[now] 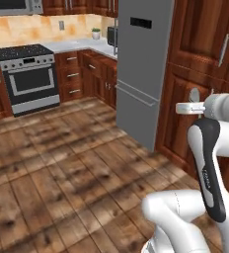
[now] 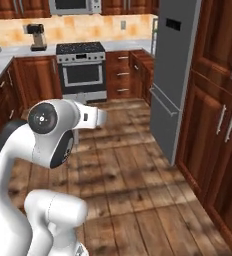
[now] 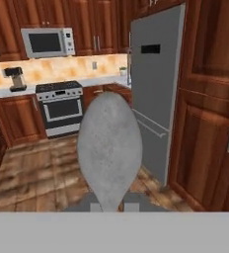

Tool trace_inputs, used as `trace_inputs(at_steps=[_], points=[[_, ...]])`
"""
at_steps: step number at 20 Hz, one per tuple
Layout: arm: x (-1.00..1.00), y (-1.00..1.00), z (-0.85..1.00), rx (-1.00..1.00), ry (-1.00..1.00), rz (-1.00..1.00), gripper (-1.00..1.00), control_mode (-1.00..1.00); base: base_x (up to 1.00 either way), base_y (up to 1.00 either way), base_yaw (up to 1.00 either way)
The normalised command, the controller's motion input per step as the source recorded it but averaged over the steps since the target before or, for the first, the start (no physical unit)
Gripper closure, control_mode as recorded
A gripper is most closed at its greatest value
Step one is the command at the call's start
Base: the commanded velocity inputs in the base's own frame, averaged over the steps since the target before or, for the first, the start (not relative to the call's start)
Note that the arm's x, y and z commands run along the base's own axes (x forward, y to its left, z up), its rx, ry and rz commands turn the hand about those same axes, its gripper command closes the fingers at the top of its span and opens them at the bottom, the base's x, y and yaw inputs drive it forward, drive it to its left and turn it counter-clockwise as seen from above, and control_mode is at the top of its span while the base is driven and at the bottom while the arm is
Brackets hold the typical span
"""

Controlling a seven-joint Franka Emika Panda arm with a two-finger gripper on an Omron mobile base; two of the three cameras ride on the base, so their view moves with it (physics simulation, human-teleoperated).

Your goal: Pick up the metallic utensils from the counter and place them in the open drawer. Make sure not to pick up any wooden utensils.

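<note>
My gripper (image 3: 108,206) is pinched nearly shut on the neck of a metal spoon (image 3: 109,150); the grey bowl stands up broad in the hand view, pointing away from me toward the fridge (image 3: 153,84) and stove (image 3: 61,106); the finger tips themselves are mostly hidden behind the spoon's neck, so I cannot tell how squarely they sit on it.

In the left base view the spoon (image 1: 194,95) shows as a small grey oval just past the end of my white wrist, in front of the tall cabinets (image 1: 205,59); held high, well above the wooden floor (image 1: 62,163).

The counter runs along the far wall, but the open drawer cannot be placed from these views; judgement: I am in transit with one metallic utensil, facing the far side of the kitchen, and the drop-off is yet to be reached.

Risks from here, as I judge them:
- grip is on a thin neck with the heavy bowl out front; a fast swing could let it pivot or slip between the pads;
- the hand is well away from the cabinet fronts, but a wide turn may clip a door or handle (image 1: 224,49) and knock the spoon loose;
- a drop now lands on the floor, out of easy reach;
- releasing before I am over the drawer misses it.
</note>
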Motion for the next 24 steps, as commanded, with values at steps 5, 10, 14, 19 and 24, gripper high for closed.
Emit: trace_inputs(at_steps=[5, 10, 14, 19, 24], points=[[0.00, 0.00, 0.00, 0.00, 0.00, 0.00, 1.00, 1.00, 1.00, 0.14, 0.00], [0.00, 0.00, 0.00, 0.00, 0.00, 0.00, 1.00, 1.00, 1.00, 0.11, 0.00], [0.00, 0.00, 0.00, 0.00, 0.00, 0.00, 1.00, 1.00, 1.00, 0.10, -0.07], [0.00, 0.00, 0.00, 0.00, 0.00, 0.00, 1.00, 1.00, 1.00, 0.14, -0.16], [0.00, 0.00, 0.00, 0.00, 0.00, 0.00, 1.00, 1.00, 1.00, 0.26, -0.22]])
